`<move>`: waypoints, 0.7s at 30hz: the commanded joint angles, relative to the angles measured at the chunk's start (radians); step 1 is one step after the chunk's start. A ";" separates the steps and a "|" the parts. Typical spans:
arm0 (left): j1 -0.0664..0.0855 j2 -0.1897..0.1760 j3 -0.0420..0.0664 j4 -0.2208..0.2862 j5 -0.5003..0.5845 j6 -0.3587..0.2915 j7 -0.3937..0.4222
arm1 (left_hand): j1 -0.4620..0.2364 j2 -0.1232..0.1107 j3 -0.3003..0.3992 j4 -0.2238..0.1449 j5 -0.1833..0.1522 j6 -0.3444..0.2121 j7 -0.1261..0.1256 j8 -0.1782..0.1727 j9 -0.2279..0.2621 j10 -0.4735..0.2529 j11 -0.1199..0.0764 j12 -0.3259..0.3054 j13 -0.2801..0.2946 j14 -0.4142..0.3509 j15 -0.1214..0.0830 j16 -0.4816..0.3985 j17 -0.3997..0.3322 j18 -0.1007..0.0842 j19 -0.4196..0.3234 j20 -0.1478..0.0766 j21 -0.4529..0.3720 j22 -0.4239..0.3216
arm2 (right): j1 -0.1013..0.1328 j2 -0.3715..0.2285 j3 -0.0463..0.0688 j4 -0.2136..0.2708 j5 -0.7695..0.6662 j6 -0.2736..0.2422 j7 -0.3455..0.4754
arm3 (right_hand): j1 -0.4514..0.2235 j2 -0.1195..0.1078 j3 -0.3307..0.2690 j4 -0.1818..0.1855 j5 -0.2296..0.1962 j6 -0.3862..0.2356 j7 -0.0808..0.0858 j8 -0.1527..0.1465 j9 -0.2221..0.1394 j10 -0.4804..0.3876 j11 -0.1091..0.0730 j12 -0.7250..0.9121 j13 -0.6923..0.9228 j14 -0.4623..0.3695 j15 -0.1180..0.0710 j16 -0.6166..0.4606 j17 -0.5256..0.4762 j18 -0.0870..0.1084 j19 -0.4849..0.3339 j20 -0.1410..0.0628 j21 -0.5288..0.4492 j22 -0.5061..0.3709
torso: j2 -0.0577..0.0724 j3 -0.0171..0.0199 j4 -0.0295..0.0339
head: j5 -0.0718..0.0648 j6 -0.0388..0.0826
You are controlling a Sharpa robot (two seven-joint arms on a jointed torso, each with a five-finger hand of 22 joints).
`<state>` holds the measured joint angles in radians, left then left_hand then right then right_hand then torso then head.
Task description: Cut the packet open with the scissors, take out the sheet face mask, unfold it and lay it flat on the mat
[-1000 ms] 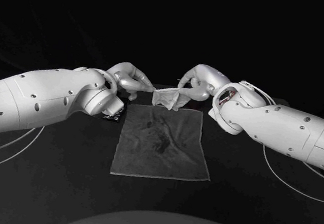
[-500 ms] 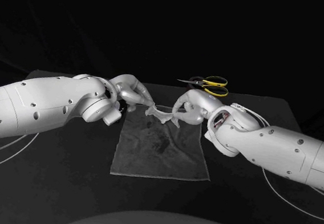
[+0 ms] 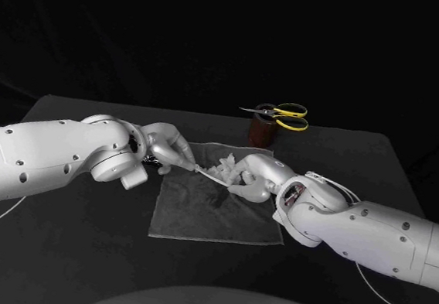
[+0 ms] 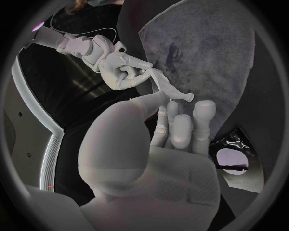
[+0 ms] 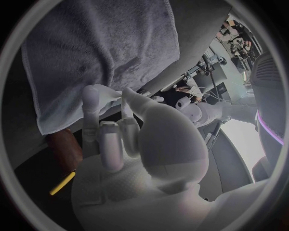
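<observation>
**Unfolding step.** The pale, translucent sheet face mask (image 3: 209,171) is held partly bunched just above the far end of the grey rectangular cloth mat (image 3: 221,213). It is pinched at one edge by the fingers of the left hand (image 3: 170,150) and at the other by those of the right hand (image 3: 251,179). For a flat lay, the edges should be drawn apart over the mat's middle before release. Since one second ago, both hands have been drawn back over the mat. The yellow-handled scissors (image 3: 282,114) stand beyond the mat's far end.

Mat (image 3: 216,210) mid-table (image 3: 72,230). Left hand (image 3: 169,148) and right hand (image 3: 249,176) over mat's far end, sheet mask (image 3: 203,169) between the 2. Scissors (image 3: 282,115) in holder (image 3: 262,132) behind mat
</observation>
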<state>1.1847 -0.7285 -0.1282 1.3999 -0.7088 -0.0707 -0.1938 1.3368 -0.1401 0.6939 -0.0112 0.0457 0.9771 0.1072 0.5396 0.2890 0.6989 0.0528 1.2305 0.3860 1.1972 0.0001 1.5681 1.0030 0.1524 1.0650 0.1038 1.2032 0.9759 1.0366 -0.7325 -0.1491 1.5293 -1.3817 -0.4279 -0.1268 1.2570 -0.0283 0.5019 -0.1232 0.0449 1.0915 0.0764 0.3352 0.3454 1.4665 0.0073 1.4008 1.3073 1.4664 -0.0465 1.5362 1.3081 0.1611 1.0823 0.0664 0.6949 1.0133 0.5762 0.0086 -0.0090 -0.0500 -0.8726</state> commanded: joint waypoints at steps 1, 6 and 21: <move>-0.004 -0.017 0.000 0.023 -0.062 0.052 -0.047 | 0.002 0.002 0.007 0.001 0.003 0.008 0.000 0.003 0.168 0.006 -0.002 0.004 -0.001 0.000 0.001 0.006 0.000 -0.007 0.003 0.000 0.003 0.002 | -0.012 -0.007 0.000 0.016 -0.020 0.006 -0.018 | 0.000 0.001 0.006 -0.001 0.003 0.005 -0.001 0.004 0.031 0.031 -0.006 -0.005 0.125 0.052 -0.004 0.002 0.142 0.019 -0.006 -0.001 -0.005 -0.002 | -0.001 -0.0005 -0.0003 | 0.003 0.000; -0.013 -0.050 0.000 0.067 -0.074 0.056 -0.057 | 0.002 0.002 0.007 0.001 0.003 0.009 0.000 0.003 0.168 0.006 -0.002 0.004 -0.001 0.000 0.001 0.006 0.000 -0.007 0.003 0.000 0.002 0.001 | -0.026 -0.018 -0.001 0.042 -0.020 0.004 -0.020 | 0.000 0.001 0.006 -0.002 0.003 0.005 -0.001 0.004 0.031 0.031 -0.006 -0.005 0.125 0.052 -0.004 0.001 0.140 0.019 -0.007 -0.001 -0.007 -0.003 | 0.001 -0.0013 -0.0006 | 0.002 0.000; -0.031 -0.097 -0.019 0.145 -0.077 0.039 -0.114 | -0.050 -0.032 -0.055 0.023 0.002 -0.078 0.017 -0.076 0.153 0.016 0.009 0.027 0.005 0.010 0.010 0.005 0.003 -0.009 0.009 0.005 -0.003 0.000 | -0.054 -0.026 -0.004 0.046 0.014 -0.015 -0.029 | -0.081 -0.115 -0.118 0.050 0.006 -0.206 0.087 -0.114 -0.025 -0.079 0.072 -0.183 -0.005 -0.036 0.064 -0.050 -0.010 0.008 -0.056 0.045 -0.077 -0.032 | 0.001 0.0001 -0.0020 | 0.011 0.000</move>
<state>1.1537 -0.8227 -0.1474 1.5412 -0.7765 -0.0350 -0.2764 1.2965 -0.1692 0.6451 0.0116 0.0466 0.9065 0.1229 0.4720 0.4513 0.7137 0.0553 1.2545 0.3869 1.2044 0.0074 1.5712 1.0048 0.1522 1.0686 0.1074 1.2032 0.9764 0.9834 -0.7559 -0.1534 1.5732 -1.3816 -0.4305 -0.1478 1.1769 -0.1325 0.3905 -0.0756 0.0488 0.8950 0.1596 0.2271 0.3230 1.3991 0.0777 1.2291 1.3050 1.4404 0.0179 1.4897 1.3063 0.1701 1.0268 0.1071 0.6217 0.9828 0.5761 0.0089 -0.0091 -0.0396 -0.8726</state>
